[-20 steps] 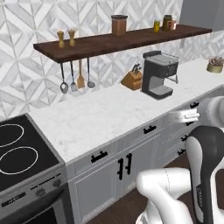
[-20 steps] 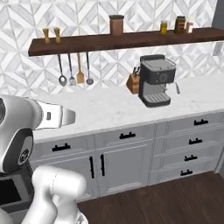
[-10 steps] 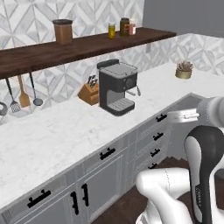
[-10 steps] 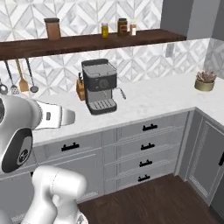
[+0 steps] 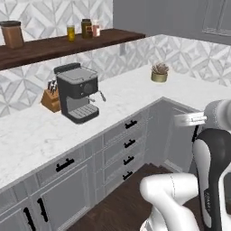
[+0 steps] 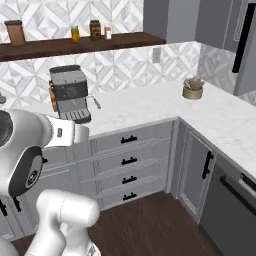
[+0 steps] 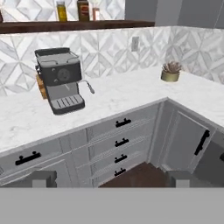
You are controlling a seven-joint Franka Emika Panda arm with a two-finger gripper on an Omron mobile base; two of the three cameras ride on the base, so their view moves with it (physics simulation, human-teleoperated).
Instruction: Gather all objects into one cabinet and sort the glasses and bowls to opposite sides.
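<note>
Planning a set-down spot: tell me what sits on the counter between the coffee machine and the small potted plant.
Nothing: bare marble counter between the coffee machine and potted plant, seen in the right base view.

The white marble countertop (image 5: 135,97) runs along the wall and turns at the corner. A dark espresso machine (image 5: 77,92) stands on it, with a wooden knife block (image 5: 51,99) just beside it at 10 o'clock. A small potted succulent (image 5: 159,72) sits well apart, toward 2 o'clock. The dark wooden wall shelf (image 5: 67,45) carries a brown canister (image 5: 12,34) and three small jars (image 5: 84,29).

coffee machine (image 5: 77,92) on counter (image 5: 122,97), plant (image 5: 159,72) right
</note>
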